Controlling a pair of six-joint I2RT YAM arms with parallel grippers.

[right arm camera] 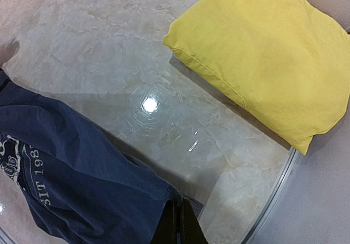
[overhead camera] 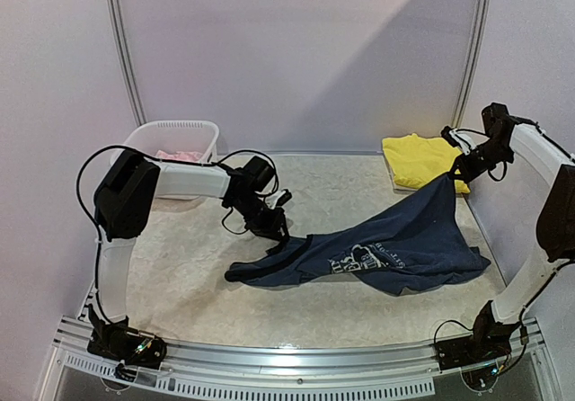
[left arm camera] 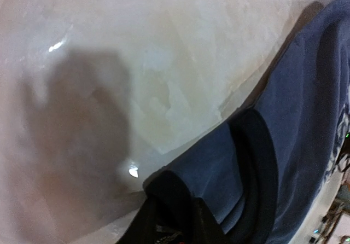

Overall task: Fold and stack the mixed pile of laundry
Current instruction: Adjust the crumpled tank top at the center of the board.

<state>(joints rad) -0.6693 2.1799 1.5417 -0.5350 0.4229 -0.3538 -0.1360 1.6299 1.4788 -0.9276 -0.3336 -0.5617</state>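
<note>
The navy top (overhead camera: 395,248) is spread across the middle and right of the table (overhead camera: 198,275), its white print facing up. Its long axis runs on a diagonal, from a bunched low end near the table's centre up to a raised corner at the back right. Most of the cloth rests on the table; only the far-right corner is drawn up off it into a taut peak.

Only the raised corner is held. The low, bunched end is being closed on by the left gripper (overhead camera: 269,228), and in the left wrist view the jaws are seen still apart around the dark hem band of the cloth (left arm camera: 306,145). The raised corner is pinched by the right gripper (overhead camera: 452,174), and in the right wrist view the jaws are pressed together on a fold of the navy fabric (right arm camera: 82,173), with no gap visible between them.

So the top lies between the two arms — neither is nearer, and the cloth is stretched along the line joining them. Any flattening or folding is judged to depend on both ends being carried across that line together.

Just beyond the raised corner lies the yellow garment (overhead camera: 418,158), folded and flat at the back right. A pink garment (overhead camera: 175,155) is seen inside the white basket (overhead camera: 144,136) at the back left.
</note>
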